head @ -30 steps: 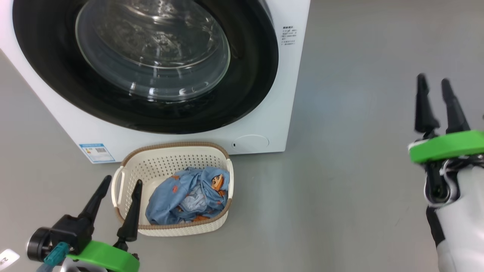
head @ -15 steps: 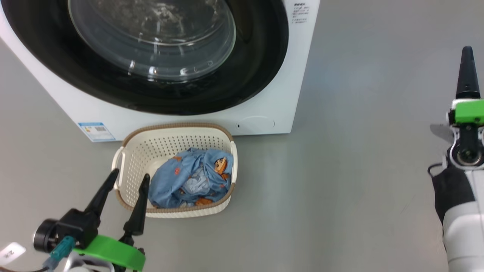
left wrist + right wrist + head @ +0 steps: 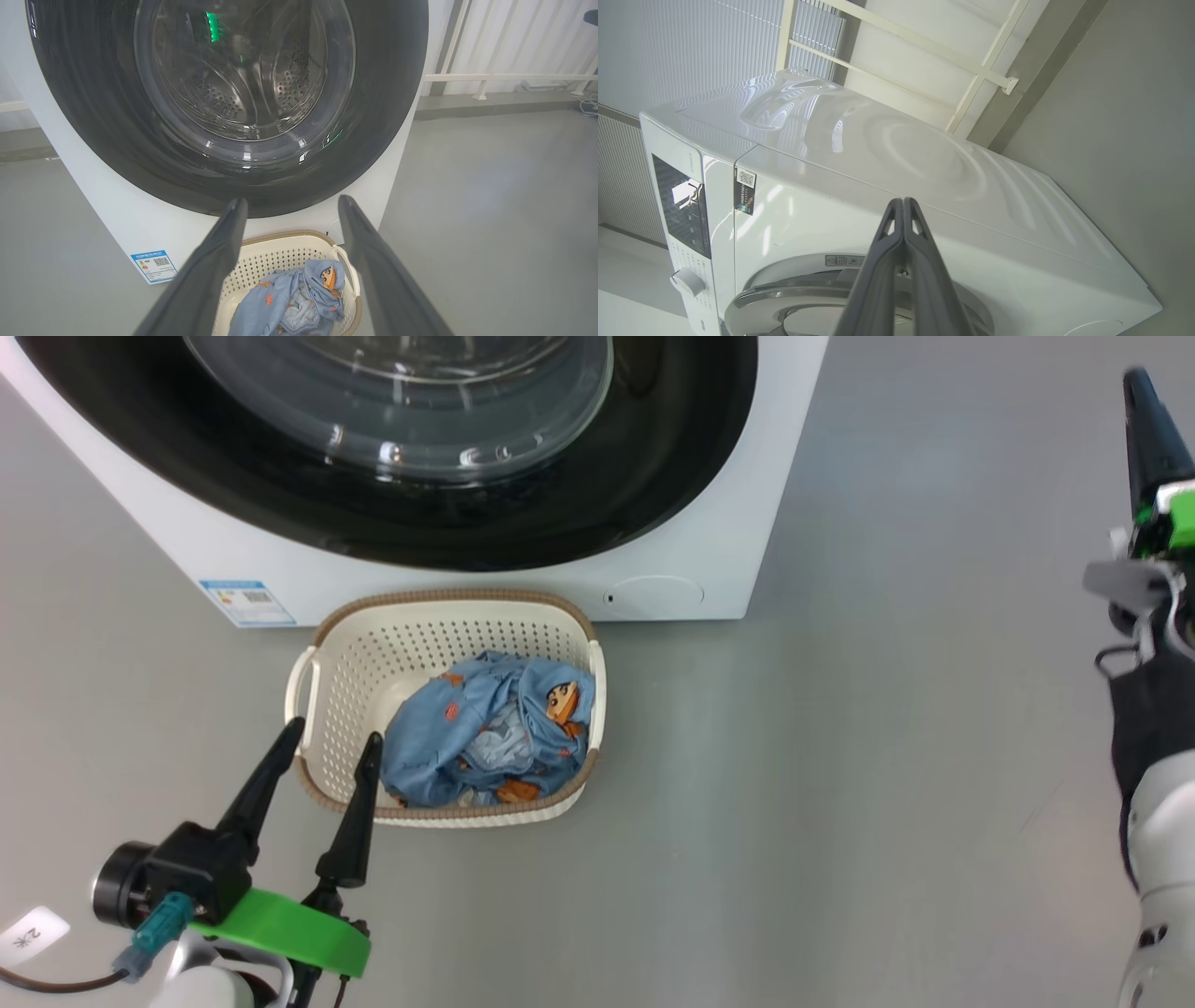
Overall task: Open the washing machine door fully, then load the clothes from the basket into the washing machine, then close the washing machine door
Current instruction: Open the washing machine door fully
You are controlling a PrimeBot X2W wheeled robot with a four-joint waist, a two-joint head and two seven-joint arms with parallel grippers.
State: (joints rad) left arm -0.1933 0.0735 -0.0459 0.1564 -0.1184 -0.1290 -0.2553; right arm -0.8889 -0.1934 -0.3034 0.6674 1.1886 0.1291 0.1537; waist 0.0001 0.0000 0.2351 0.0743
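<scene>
From the head view, the washing machine is a smooth white box. The washing machine door, a wide glossy black ring around a bulging clear glass bowl, lies closed against its front. A blue label sticks near the lower corner. On the matte grey floor just in front stands the basket, cream perforated plastic, rounded, with a brown woven-look rim. The clothes lie crumpled inside it, soft light blue cloth with orange-brown cartoon prints. The left gripper hangs over the basket's near left corner, its tapered dark fingers spread wide and holding nothing. The right gripper stands well apart at the right edge, fingers pressed together on nothing.

In the left wrist view, the perforated steel drum shows through the glass, and the open fingers frame the basket below the door.

In the right wrist view, the clenched fingers meet at one point before the machine's glossy white side, well away from a round knob.
</scene>
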